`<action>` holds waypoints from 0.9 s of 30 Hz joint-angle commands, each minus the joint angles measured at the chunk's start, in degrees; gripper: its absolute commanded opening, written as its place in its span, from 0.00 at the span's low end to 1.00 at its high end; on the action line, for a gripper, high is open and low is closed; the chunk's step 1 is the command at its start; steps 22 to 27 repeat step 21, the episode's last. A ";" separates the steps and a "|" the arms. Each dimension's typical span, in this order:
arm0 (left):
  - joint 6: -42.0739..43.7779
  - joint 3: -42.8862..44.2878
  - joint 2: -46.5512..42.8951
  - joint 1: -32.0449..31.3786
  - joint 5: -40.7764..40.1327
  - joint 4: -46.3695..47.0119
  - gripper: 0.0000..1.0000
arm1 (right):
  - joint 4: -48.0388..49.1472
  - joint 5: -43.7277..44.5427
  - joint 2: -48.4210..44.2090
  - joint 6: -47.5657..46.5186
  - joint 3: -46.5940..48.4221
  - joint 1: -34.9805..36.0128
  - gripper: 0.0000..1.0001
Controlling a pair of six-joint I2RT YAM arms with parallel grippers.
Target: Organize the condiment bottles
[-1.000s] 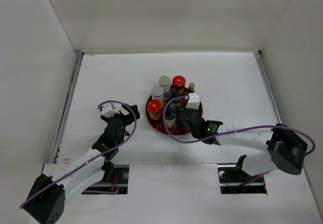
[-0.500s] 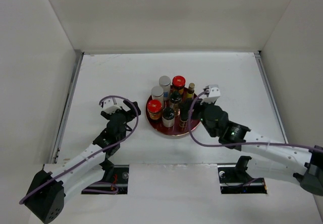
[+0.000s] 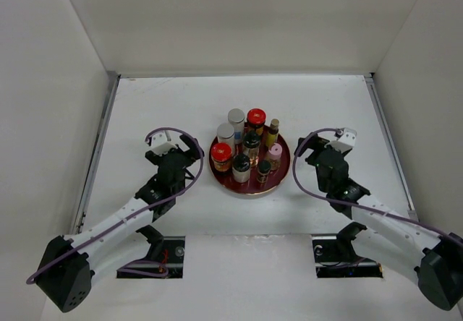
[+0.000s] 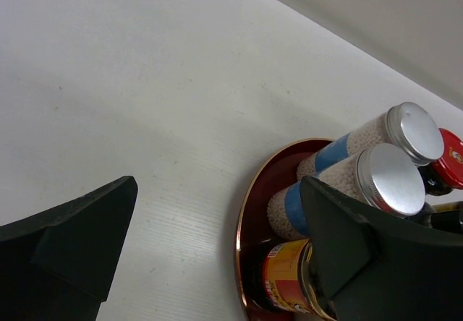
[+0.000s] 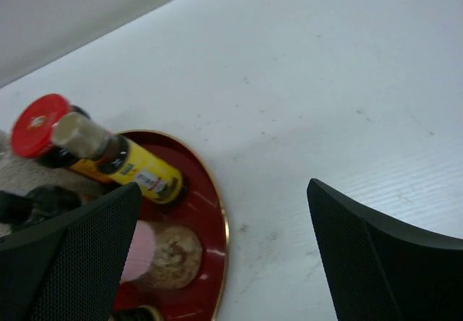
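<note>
Your left arm (image 3: 123,223) lay stretched from its base at the near left corner, angled up and to the right across the table (image 3: 166,104). It put the left gripper (image 3: 192,152) just beside the left rim of the tray (image 3: 253,189). Its fingers (image 4: 79,227) stood wide apart, with only bare tabletop between them. Your right arm (image 3: 383,216) mirrored it from the near right corner. The right gripper (image 3: 307,163) sat near the tray's right rim, apart from it, its fingers (image 5: 362,249) likewise spread wide and holding nothing. A purple cable (image 3: 170,130) looped over each wrist.

The condiment bottles (image 3: 246,144) all stood upright, clustered on the round dark red tray at the middle of the table. Two silver-capped ones and a red-capped jar stood at the back, another red-capped jar at the left and a pink-capped one at the right, with darker caps between them. The table was white and matte, boxed in by plain white walls (image 3: 239,17) on three sides.
</note>
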 commanded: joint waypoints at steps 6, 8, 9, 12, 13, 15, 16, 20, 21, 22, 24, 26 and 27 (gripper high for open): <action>1.33 2.50 0.62 -1.19 -4.41 0.34 1.00 | 4.15 1.18 2.84 3.24 0.71 -1.26 1.00; 1.68 2.51 0.36 -1.45 -4.67 0.25 1.00 | 4.24 1.00 3.55 3.15 1.06 -1.26 1.00; 1.51 1.98 -0.07 -1.46 -4.67 0.51 1.00 | 4.24 1.00 3.81 2.98 1.15 -1.09 1.00; 1.42 1.63 0.09 -0.67 -4.32 0.86 1.00 | 4.32 1.09 3.82 3.15 0.88 -1.09 1.00; 1.68 1.89 0.36 -0.58 -4.32 0.60 1.00 | 4.32 0.91 3.64 3.24 0.80 -1.09 1.00; 1.34 1.11 0.19 -0.75 -4.59 0.86 1.00 | 4.32 0.91 3.11 3.07 0.71 -1.09 1.00; 0.90 0.58 0.01 -0.67 -4.59 1.04 1.00 | 4.32 0.91 2.94 3.07 0.62 -1.09 1.00; 1.51 0.83 0.62 -0.49 -3.53 1.75 1.00 | 4.32 0.74 2.85 3.24 0.35 -1.09 1.00; 1.77 0.66 0.54 -0.84 -3.88 1.83 1.00 | 4.32 0.65 2.85 3.33 0.35 -1.09 1.00; 1.77 0.66 0.54 -0.84 -3.88 1.83 1.00 | 4.32 0.65 2.85 3.33 0.35 -1.09 1.00; 1.77 0.66 0.54 -0.84 -3.88 1.83 1.00 | 4.32 0.65 2.85 3.33 0.35 -1.09 1.00; 1.77 0.66 0.54 -0.84 -3.88 1.83 1.00 | 4.32 0.65 2.85 3.33 0.35 -1.09 1.00; 1.77 0.66 0.54 -0.84 -3.88 1.83 1.00 | 4.32 0.65 2.85 3.33 0.35 -1.09 1.00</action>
